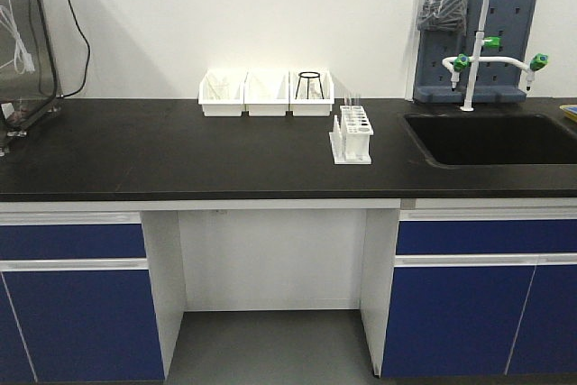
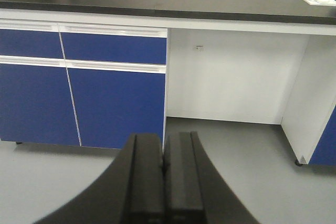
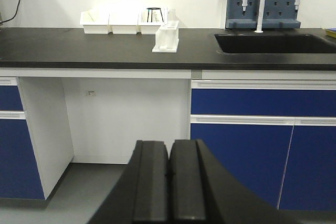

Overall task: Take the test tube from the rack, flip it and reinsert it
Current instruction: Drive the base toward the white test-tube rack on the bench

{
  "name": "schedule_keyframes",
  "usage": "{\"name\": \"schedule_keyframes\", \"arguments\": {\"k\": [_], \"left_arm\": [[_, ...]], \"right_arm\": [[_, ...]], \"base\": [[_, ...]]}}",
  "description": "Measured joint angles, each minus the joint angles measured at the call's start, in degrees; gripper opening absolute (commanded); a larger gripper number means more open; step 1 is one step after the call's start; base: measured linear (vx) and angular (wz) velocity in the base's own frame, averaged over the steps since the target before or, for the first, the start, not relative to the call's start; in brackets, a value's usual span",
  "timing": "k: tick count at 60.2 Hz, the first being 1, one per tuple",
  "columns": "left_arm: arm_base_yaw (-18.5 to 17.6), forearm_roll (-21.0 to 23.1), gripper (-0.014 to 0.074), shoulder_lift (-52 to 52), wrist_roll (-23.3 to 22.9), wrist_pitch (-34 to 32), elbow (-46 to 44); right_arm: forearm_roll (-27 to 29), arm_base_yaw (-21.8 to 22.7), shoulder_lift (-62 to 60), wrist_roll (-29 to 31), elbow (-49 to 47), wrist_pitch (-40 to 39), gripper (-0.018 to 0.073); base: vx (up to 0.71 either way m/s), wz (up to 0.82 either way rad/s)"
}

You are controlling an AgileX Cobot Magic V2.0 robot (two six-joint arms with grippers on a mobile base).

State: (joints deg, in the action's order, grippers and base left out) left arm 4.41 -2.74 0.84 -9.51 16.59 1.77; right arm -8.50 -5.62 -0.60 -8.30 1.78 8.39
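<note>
I'm watching the left gripper hanging in front of the blue cabinets, jaws pressed together and gripping nothing. On the black counter, 3 white bins are sitting by the wall. The rack is standing just in front of the rightmost bin, near the sink. The right gripper is likewise closed on nothing.

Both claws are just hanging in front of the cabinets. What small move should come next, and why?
Probably move the right gripper toward the white rack on the counter and open it. It and the left gripper are shut, just above counter height. The rack lies almost straight ahead in the right wrist view, but at the far corner of the left one.
</note>
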Motion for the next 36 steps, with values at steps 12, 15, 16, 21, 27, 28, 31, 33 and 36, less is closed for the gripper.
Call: {"name": "schedule_keyframes", "arguments": {"k": [12,15,16,21,27,28,31,33,36], "left_arm": [[0.0,0.0,-0.0006,0.0,0.0,0.0,0.0],[0.0,0.0,-0.0006,0.0,0.0,0.0,0.0],[0.0,0.0,-0.0006,0.0,0.0,0.0,0.0],[0.0,0.0,-0.0006,0.0,0.0,0.0,0.0],[0.0,0.0,-0.0006,0.0,0.0,0.0,0.0],[0.0,0.0,-0.0006,0.0,0.0,0.0,0.0],[0.0,0.0,-0.0006,0.0,0.0,0.0,0.0],[0.0,0.0,-0.0006,0.0,0.0,0.0,0.0],[0.0,0.0,-0.0006,0.0,0.0,0.0,0.0]], "right_arm": [[0.0,0.0,0.0,0.0,0.0,0.0,-0.0012],[0.0,0.0,0.0,0.0,0.0,0.0,-0.0012],[0.0,0.0,0.0,0.0,0.0,0.0,-0.0012],[0.0,0.0,0.0,0.0,0.0,0.0,-0.0012],[0.0,0.0,0.0,0.0,0.0,0.0,-0.0012],[0.0,0.0,0.0,0.0,0.0,0.0,-0.0012],[0.0,0.0,0.0,0.0,0.0,0.0,-0.0012],[0.0,0.0,0.0,0.0,0.0,0.0,-0.0012],[0.0,0.0,0.0,0.0,0.0,0.0,-0.0011]], "base": [[0.0,0.0],[0.0,0.0],[0.0,0.0],[0.0,0.0],[0.0,0.0],[0.0,0.0],[0.0,0.0],[0.0,0.0],[0.0,0.0]]}}
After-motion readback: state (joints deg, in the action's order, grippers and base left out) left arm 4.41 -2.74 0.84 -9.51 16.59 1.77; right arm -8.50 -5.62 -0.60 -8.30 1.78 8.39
